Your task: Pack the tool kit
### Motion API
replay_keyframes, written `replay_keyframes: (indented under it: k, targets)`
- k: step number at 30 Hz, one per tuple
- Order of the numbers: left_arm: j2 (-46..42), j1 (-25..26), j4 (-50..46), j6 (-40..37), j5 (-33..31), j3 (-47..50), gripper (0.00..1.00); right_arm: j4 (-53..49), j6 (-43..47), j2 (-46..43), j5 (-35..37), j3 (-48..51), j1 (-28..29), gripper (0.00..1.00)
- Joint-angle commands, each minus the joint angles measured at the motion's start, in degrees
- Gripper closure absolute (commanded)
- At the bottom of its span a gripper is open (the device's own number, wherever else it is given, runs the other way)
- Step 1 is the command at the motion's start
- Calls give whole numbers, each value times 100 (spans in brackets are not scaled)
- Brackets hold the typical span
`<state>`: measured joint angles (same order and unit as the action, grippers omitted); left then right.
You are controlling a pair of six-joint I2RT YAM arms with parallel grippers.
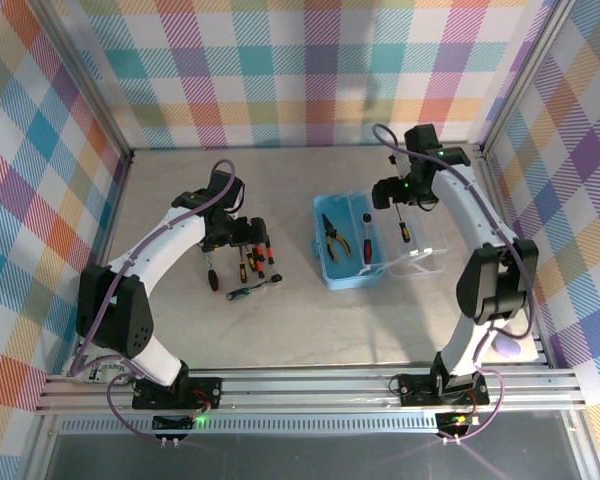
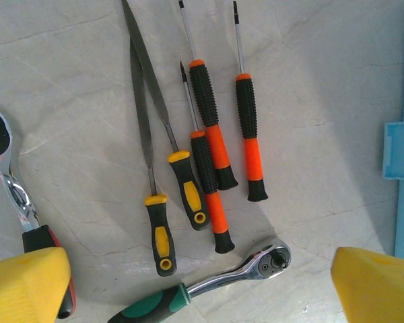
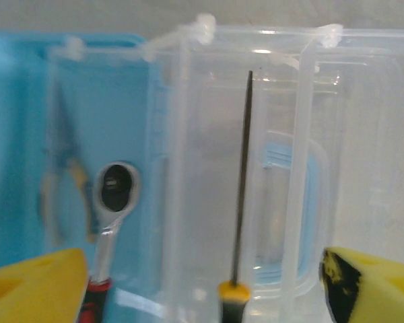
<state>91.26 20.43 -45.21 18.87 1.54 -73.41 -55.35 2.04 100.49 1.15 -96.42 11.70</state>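
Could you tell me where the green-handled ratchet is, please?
Top view: the green-handled ratchet lies on the table, left of the blue box, beside the screwdriver handles.

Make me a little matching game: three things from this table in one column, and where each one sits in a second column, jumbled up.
Things:
1. pliers
2. green-handled wrench
3. clear lid

Places:
A. on the table, outside the blue box
B. swung open beside the box
C. inside the box

Pairs: 1-C, 2-A, 3-B
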Motion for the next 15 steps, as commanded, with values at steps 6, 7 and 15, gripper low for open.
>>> replay_keyframes:
  k: [6, 7, 15]
  targets:
    - [235, 330, 270, 437, -143, 355, 26, 275, -159, -1201, -1096, 643, 479, 1]
    - [328, 403, 320, 493, -154, 309, 28, 284, -168, -1259, -1131, 725, 520, 1]
    - [1518, 664, 415, 696, -198, -691, 45, 796, -387, -1687, -1280, 1528, 599, 1]
